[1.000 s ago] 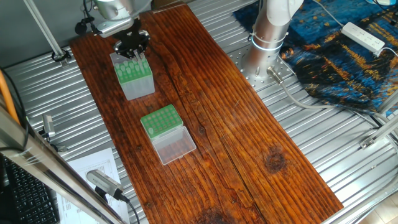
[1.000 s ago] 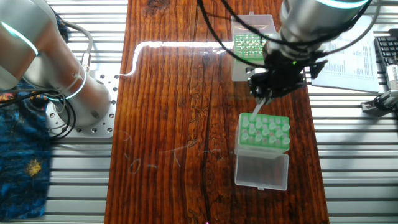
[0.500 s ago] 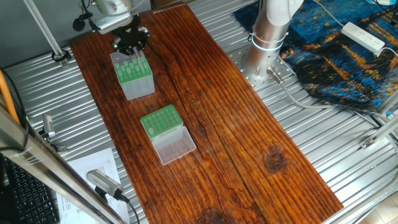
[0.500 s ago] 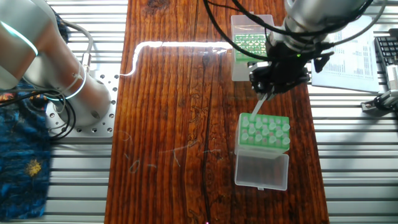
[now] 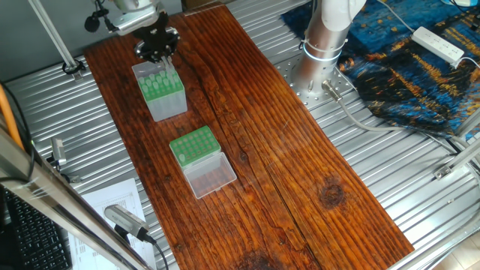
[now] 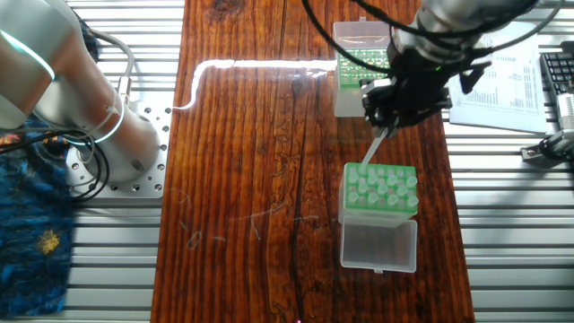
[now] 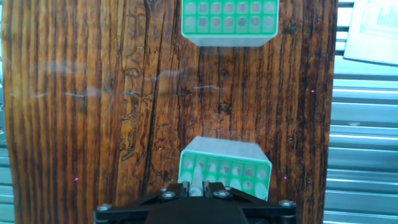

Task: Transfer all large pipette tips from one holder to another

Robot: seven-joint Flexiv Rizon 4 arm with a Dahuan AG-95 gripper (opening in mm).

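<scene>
Pale pipette tip (image 6: 369, 154) pinched between the gripper (image 7: 198, 186) fingers, hanging tilted above the grey-sided holder (image 5: 160, 92) at upper left of one fixed view. More tips (image 5: 156, 79) standing in its green top. Green-topped rack (image 5: 193, 146) with clear lid (image 5: 211, 175) lying open, lower down on the wooden table (image 5: 300, 165)

arm (image 6: 54, 81): silver-grey rounded links, thin glowing cyan ring at joints
base (image 5: 324, 45): silver cylinder on a square plate with bolts, grey cable beside
gripper (image 7: 198, 190): black, two flat fingers, silver screws on the crossbar
wrist: black cables looped above
</scene>
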